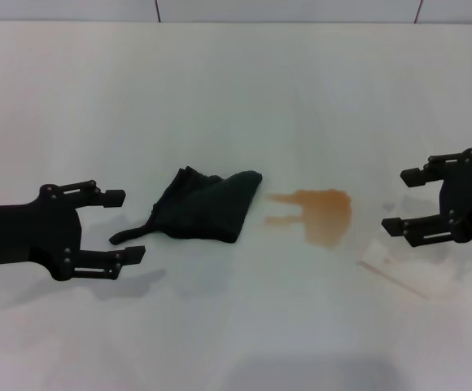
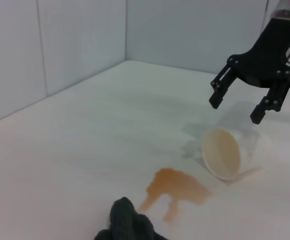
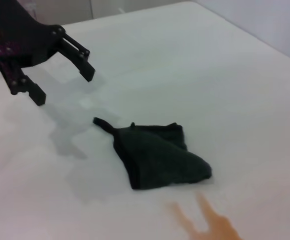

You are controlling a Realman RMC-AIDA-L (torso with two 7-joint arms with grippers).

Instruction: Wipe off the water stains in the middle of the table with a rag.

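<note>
— So where does the wiping stand?
— Not begun, I judge. On the table (image 1: 236, 90), the left pincer (image 1: 120, 226) hangs spread, empty, just beside the rag (image 1: 207, 205); it must close on that cloth, then sweep across the water stains (image 1: 321, 212) just beyond it.
— And the right pincer (image 1: 405, 202)?
— Spread too, farther off past the stains. Only the left wrist view shows clearly the tipped cup (image 2: 235, 152) beneath it.
</note>
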